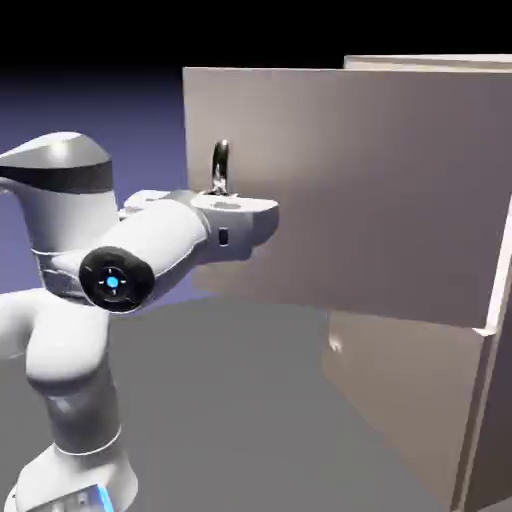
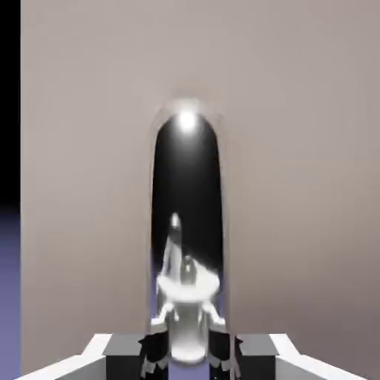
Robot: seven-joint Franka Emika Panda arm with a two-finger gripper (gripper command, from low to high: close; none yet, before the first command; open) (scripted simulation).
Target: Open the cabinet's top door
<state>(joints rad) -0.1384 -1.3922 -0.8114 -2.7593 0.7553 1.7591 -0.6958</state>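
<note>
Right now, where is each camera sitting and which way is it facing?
Exterior view: stands beside the robot, looking across the arm toward the cabinet; arm and base show, the fingertips don't.
Hand view: rides on the hand, looking along the pincer at the door; fingertips show at the bottom edge.
Both share the top door and its handle.

Simulated robot workspace: plain blue-violet backdrop (image 1: pixel 150 110), flat dark grey floor (image 1: pixel 240 400), white jointed robot arm (image 1: pixel 160 245), beige-grey box-shaped cabinet (image 1: pixel 400 390).
</note>
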